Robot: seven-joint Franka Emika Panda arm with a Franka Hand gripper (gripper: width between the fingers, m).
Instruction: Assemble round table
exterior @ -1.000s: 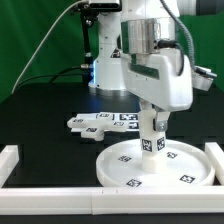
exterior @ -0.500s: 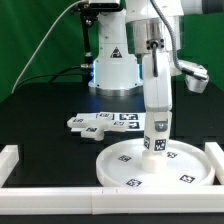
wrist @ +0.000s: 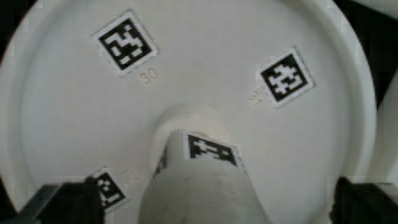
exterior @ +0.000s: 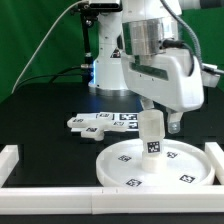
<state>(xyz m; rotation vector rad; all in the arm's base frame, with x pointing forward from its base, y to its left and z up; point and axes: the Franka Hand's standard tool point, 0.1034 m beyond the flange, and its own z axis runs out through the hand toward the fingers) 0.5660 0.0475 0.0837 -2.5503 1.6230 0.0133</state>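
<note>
Round table, white plastic kit, three parts. Large rimmed round white disc [exterior: 186,163] is lying flat on the black table [exterior: 40,120], serving as a steady base. Short thick white cylindrical leg [exterior: 151,138] is standing upright at the disc's centre, tag showing, probably seated there for fastening. Two-finger gripper [wrist: 214,197] is hanging over the leg's top. In the wrist view its dark fingers [wrist: 71,197] are sitting spread on either side of the leg, apparently clear of it, gripping nothing. Cross-shaped base [exterior: 100,120] is lying just behind the disc.
</note>
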